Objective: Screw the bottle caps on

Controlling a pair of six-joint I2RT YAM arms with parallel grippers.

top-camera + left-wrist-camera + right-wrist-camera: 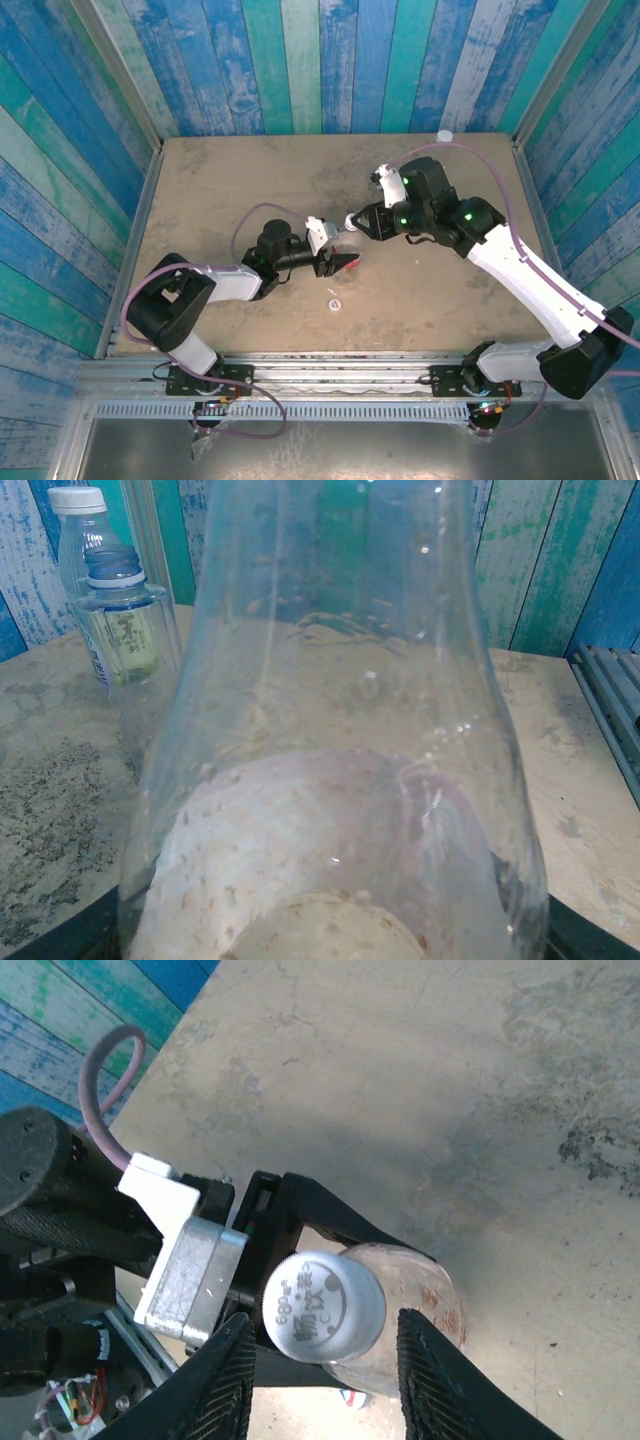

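Clear bottle (330,780) stands upright mid-table, clamped by the left gripper (343,262). Over its neck the right gripper (322,1332) has its jaws narrowly parted on either side of the white cap (322,1305) seated on top, with slim gaps showing. Another cap (333,304) lies loose on the table (230,190), nearer the arm bases.

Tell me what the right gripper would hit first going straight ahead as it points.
The cap on the bottle that the left gripper holds. It sits between the right gripper fingers, seemingly just clear of both; depth is unclear.
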